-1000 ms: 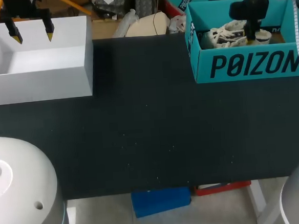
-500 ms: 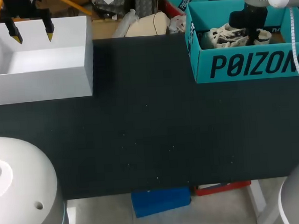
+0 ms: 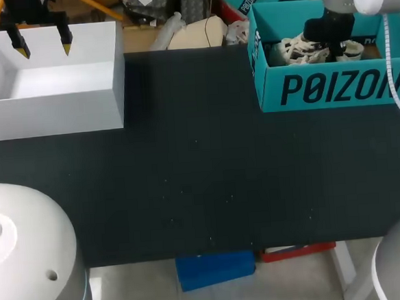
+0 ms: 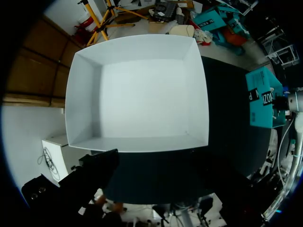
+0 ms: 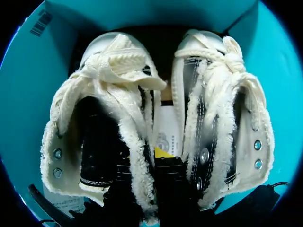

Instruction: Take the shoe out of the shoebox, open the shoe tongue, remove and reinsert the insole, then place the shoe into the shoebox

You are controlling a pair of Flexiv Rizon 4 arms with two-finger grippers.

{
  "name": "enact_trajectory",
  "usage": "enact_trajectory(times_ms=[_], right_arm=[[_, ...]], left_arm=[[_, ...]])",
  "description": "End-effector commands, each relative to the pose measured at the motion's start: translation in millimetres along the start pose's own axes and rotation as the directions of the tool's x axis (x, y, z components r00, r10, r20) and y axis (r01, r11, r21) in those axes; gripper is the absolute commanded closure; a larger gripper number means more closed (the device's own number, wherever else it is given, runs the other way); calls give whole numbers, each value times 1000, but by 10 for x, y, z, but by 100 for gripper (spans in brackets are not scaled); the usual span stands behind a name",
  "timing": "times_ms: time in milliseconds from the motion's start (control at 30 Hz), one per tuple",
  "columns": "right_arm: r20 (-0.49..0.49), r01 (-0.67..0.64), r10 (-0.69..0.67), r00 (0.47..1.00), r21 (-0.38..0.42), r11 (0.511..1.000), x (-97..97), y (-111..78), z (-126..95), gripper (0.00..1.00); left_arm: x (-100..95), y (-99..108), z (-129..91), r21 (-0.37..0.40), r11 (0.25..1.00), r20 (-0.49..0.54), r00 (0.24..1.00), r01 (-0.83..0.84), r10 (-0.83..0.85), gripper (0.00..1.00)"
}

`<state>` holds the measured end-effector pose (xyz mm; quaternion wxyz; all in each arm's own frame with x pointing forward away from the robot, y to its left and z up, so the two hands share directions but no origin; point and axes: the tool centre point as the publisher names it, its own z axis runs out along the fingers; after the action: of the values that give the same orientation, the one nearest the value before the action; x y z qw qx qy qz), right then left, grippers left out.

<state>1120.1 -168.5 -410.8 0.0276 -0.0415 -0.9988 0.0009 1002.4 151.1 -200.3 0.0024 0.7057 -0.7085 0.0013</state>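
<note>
A pair of cream shoes with fleecy edges lies in the teal shoebox at the table's back right. My right gripper reaches down into that box. In the right wrist view the gripper is shut on the fleecy collar edge of one shoe, one finger inside the shoe's opening and the other in the gap between the pair. The second shoe lies beside it, with a narrow gap between them. My left gripper hangs open over the white box at the back left, holding nothing.
The white box is empty inside. The shoebox walls stand close around both shoes. Between the two boxes runs the black tabletop. Clutter lies just past the table's far edge.
My right gripper has shifted a little to the left inside the shoebox and its fingers have closed on the shoe's collar. The left arm has not moved.
</note>
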Motion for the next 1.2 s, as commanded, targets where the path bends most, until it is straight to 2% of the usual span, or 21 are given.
enact_trajectory(times_ms=[33,167,367,700,833,1000,1200], right_arm=[[10,-1,1,1000,19,1000,42,-7,-72,100],[24,-7,6,1000,37,999,60,-47,-217,100],[62,-23,19,998,66,998,117,-106,-626,100],[171,-50,26,985,139,989,227,-98,-1577,100],[205,-70,35,978,166,984,331,-30,-1971,100],[264,-95,49,963,164,982,489,153,-2442,100],[320,-106,46,946,172,979,764,381,-2870,100]], left_arm=[[7,5,-4,-1,1000,3,1000,2,-2,0],[7,5,-4,-1,1000,3,1000,2,-2,0],[7,5,-4,-1,1000,3,1000,2,-2,0],[7,5,-4,-1,1000,3,1000,2,-2,0],[7,5,-4,-1,1000,3,1000,2,-2,0],[7,5,-4,-1,1000,3,1000,2,-2,0],[7,5,-4,-1,1000,3,1000,2,-2,0]])
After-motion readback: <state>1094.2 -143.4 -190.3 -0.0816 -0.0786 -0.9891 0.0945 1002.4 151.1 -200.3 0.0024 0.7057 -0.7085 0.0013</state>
